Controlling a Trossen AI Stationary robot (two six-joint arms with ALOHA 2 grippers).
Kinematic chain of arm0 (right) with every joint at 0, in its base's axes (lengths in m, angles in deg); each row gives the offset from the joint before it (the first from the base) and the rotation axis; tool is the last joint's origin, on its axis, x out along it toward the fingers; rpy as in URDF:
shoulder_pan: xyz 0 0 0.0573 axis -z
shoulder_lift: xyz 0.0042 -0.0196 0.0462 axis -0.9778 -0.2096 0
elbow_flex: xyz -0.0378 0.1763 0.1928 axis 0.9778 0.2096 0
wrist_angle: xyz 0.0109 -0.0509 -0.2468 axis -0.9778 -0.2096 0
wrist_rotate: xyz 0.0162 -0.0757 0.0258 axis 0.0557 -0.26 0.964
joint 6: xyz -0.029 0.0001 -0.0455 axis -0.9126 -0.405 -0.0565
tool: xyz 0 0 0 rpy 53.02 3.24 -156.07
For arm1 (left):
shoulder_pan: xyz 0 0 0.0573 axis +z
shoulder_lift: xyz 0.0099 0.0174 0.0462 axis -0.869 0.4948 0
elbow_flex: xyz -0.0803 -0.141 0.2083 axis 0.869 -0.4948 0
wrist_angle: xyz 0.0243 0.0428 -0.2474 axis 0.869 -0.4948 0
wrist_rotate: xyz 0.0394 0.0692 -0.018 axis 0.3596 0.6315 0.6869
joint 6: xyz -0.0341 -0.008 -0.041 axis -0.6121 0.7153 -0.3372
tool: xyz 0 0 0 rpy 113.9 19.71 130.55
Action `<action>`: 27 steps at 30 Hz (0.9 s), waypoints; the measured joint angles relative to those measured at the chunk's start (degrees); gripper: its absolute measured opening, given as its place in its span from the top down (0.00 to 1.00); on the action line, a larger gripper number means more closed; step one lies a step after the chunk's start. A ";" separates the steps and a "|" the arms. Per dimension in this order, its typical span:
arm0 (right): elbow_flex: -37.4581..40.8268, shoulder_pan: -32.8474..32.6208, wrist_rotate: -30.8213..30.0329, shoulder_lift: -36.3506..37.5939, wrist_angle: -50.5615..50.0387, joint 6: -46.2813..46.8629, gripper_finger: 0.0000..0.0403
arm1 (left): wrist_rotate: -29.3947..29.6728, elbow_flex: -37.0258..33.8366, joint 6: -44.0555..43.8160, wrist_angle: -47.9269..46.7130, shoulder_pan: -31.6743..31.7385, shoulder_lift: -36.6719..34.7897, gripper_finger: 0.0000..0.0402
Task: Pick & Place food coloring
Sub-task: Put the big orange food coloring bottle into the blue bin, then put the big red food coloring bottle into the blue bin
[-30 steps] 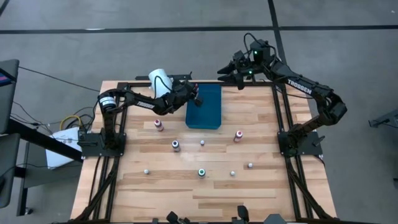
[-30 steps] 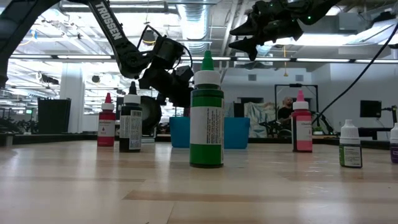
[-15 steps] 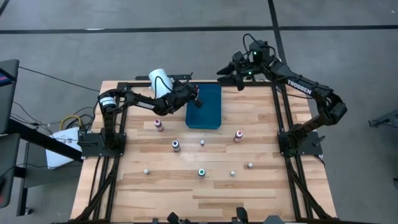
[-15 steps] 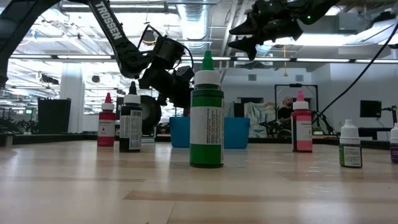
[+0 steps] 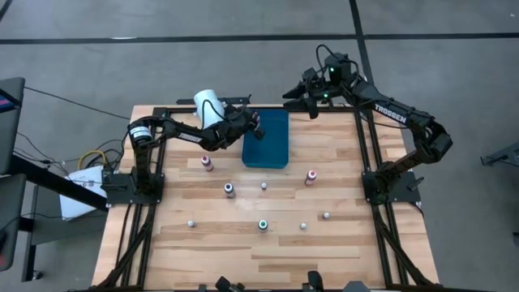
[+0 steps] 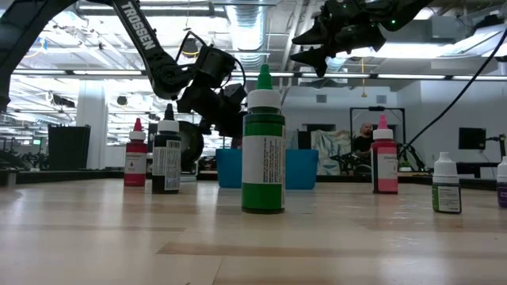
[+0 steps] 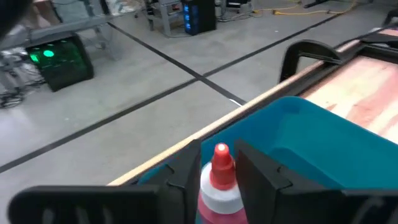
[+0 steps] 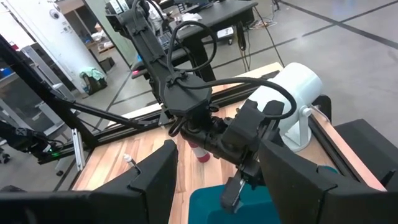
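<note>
My left gripper [image 5: 255, 128] is opening around a red food coloring bottle [image 7: 219, 180] with a red tip and a white collar. It stands in the blue tray [image 5: 268, 139]. The other bottles stand upright on the table on their bases: red [image 5: 208, 164], dark [image 5: 229, 190], pink [image 5: 310, 176], green [image 5: 263, 225] and a few small whitish ones [image 5: 326, 216]. In the low view the green bottle [image 6: 263, 150] is nearest. My right gripper [image 5: 298, 96] is open, high over the table's far edge, touching nothing. My left gripper has its two fingers [image 7: 186, 168] on either side of the red bottle's tip, above the white collar and upper body [image 7: 214, 196]. The red tip [image 7: 221, 163] is between the fingertips. The bottle stands in the tray; its lower body is hidden by the fingers.
A large white cylinder [image 5: 208, 105] stands at the far left corner, close behind my left arm. Black frame rails run along the table's left, right and far edges. Bare wood lies between the bottles and along the near edge [image 5: 259, 259]. A person shows far off in the room [image 6: 366, 134].
</note>
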 joint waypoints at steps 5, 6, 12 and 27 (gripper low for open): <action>0.00 0.00 -0.02 0.00 0.00 -0.07 0.47 | 1.60 0.00 0.33 -0.08 0.00 0.00 0.70; 0.00 0.00 -0.03 0.00 0.00 -0.09 0.47 | 1.62 0.00 0.42 0.03 0.00 0.00 0.69; 0.00 0.00 -0.09 0.00 0.00 -0.13 0.47 | 1.06 0.00 1.55 0.95 -0.11 -1.73 0.66; 0.00 0.00 -0.09 0.00 0.00 -0.13 0.47 | 0.98 0.13 4.49 -19.33 -5.45 -26.47 0.66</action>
